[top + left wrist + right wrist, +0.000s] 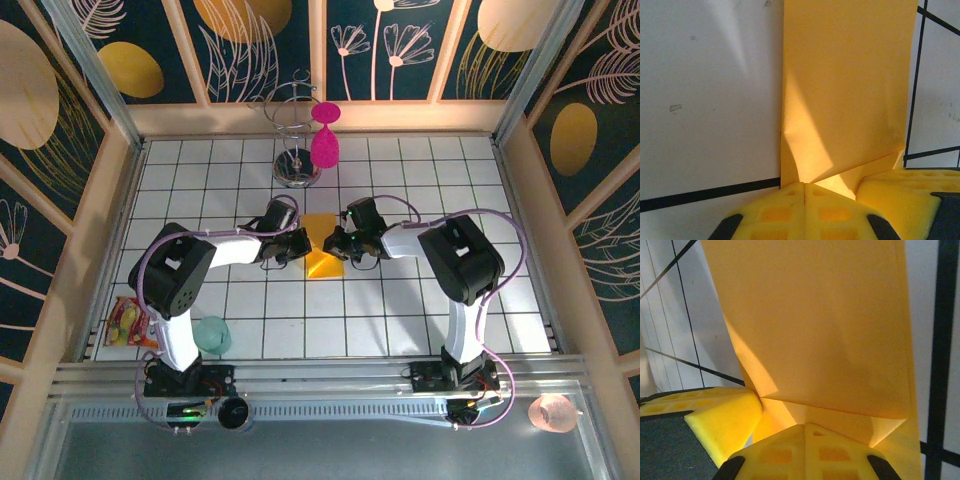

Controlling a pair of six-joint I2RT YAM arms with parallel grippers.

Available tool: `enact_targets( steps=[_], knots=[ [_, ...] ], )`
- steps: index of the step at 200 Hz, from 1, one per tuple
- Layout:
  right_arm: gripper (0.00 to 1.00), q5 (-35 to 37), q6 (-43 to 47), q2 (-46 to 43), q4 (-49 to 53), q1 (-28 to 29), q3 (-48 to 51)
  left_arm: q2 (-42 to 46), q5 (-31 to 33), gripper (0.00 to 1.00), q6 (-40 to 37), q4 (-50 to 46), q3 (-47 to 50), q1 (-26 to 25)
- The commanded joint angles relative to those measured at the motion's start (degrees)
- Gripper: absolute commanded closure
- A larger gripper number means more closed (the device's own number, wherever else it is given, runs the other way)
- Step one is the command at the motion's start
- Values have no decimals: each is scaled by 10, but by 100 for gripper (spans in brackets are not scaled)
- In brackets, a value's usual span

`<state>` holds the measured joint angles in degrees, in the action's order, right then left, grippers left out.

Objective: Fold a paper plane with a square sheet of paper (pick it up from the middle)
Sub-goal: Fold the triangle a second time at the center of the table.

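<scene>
**Step in hand.** Mid-fold. In the top view the square sheet of paper lies on the tabletop at frame centre. It is not a flat square. Its upper end is straight across and about as wide as its lower end, so the outline shows no nose folds and we judge the dart unfinished.

**Tools.** The left tool meets the sheet from the left of centre and the right tool from the right of centre, facing each other across it. In each wrist view the tool's own fingers are pressed together, seam closed, at the bottom edge. Their tips sit against a raised flap of the paper. In both views the other tool's yellow pad shows just beside them, in a lower corner.

**Next move (judgement).** The lifted flap has to be carried over and flattened along the centre line. That calls for one tool to pin the sheet while the other draws the flap across. The paper is thin and the tile looks smooth, so an unpinned sheet would likely slide.

**Not resolved.**
- We cannot tell whether either tool has an edge of paper nipped between its pads or merely bears on it.
- In the top view the wrists cover the sheet's side edges.
- Both wrist views cut off the far end of the sheet.
- The number of creases cannot be counted, because shadow and fold look alike.

**Surroundings.** The magenta goblet is at upper centre and the snack packet at lower left, both well apart from the work.
</scene>
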<state>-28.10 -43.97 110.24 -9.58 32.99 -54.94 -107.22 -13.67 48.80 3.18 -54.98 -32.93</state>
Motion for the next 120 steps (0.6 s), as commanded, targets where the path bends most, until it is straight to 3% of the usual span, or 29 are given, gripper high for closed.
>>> enact_targets(
  steps=[1, 57, 120],
  knots=[
    [100, 13, 2, 13, 40, 1, -5, -12, 3, 100, -11, -33, -4, 1],
    [100, 58, -4, 39, 105, -4, -5, 51, -1, 99, -25, -42, -36, 0],
    [100, 70, -23, 59, 132, -6, -9, 87, -38, 95, 25, -10, 31, -38]
  ],
)
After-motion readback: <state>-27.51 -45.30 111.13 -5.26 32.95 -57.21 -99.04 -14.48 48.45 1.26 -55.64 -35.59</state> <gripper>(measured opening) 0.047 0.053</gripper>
